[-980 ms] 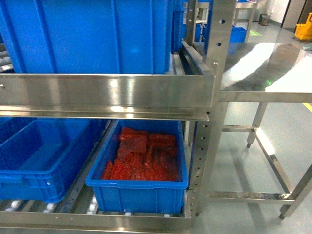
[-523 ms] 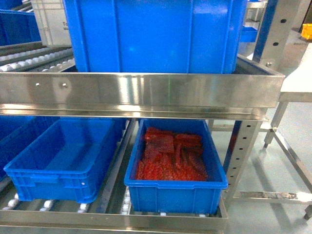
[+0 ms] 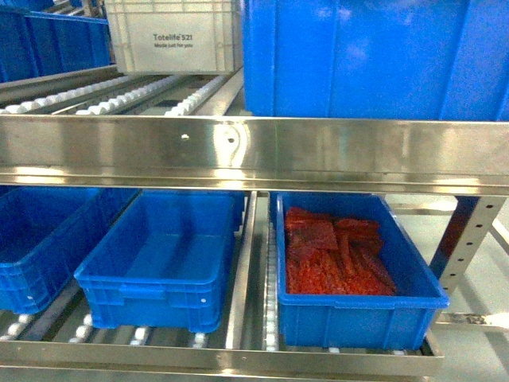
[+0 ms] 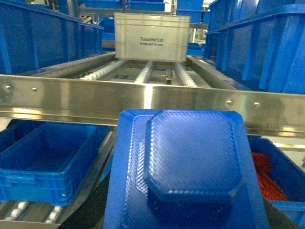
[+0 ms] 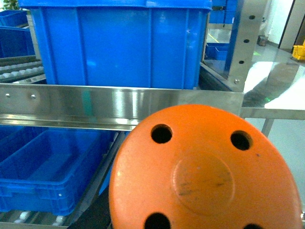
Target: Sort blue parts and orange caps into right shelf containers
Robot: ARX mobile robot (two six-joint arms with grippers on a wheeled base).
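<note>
Blue part (image 4: 186, 167) fills the left wrist view, orange cap (image 5: 205, 176) the right, both before the shelf (image 3: 254, 151); neither hand's grip can be made out.

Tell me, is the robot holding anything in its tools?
Probably. A blue part fills the left wrist view and an orange cap fills the right wrist view, but the tools themselves are hidden, so where they grip cannot be told.
</note>
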